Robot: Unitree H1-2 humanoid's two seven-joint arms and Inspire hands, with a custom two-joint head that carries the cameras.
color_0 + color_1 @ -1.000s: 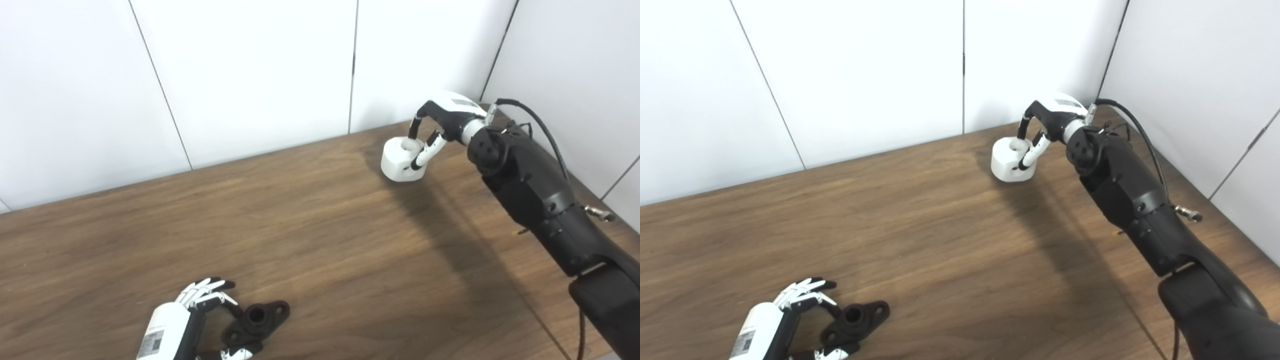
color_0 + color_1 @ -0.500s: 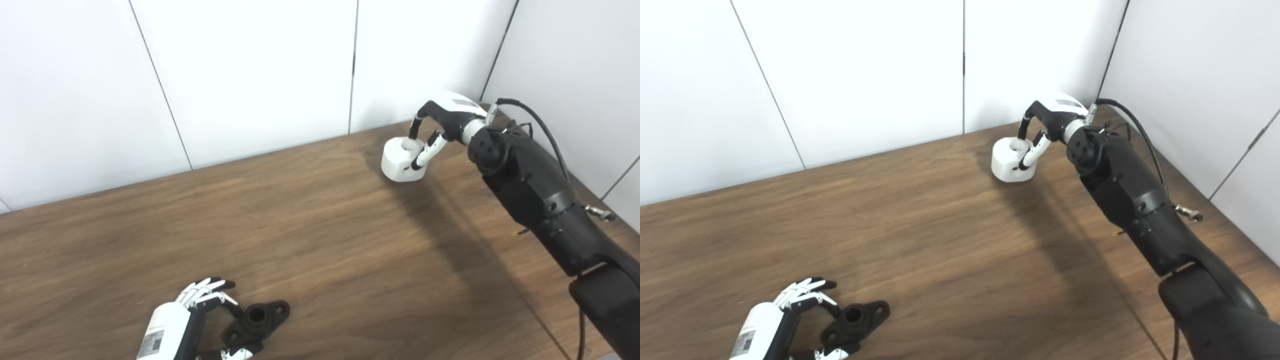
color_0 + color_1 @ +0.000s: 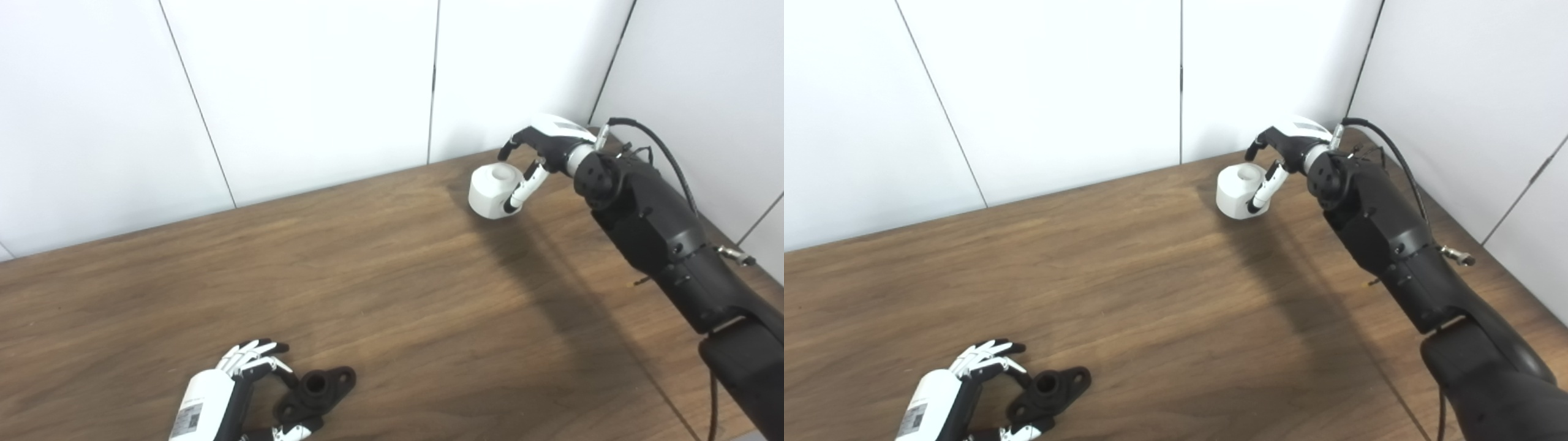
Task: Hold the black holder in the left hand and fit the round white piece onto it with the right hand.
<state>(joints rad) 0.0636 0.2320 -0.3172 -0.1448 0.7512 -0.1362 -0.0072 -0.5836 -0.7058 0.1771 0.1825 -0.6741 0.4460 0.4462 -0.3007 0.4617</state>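
Observation:
The black holder (image 3: 316,392) lies flat on the wooden table (image 3: 380,294) near the front left edge. My left hand (image 3: 229,389) rests beside it, fingers spread above its left end and thumb below it, open and not clamped on it. At the far right corner my right hand (image 3: 542,150) is open at the round white piece (image 3: 490,190), thumb against its right side and fingers straightened out above it. The piece stands upright on the table. It also shows in the right eye view as the white piece (image 3: 1237,193).
White wall panels (image 3: 306,92) close off the table at the back and on the right, close to the right hand. My black right forearm (image 3: 661,245) stretches along the table's right side. A cable (image 3: 649,138) loops off the wrist.
The right hand has let go of the white piece; its fingers have straightened away from the piece's top. The left hand and the black holder have not moved.

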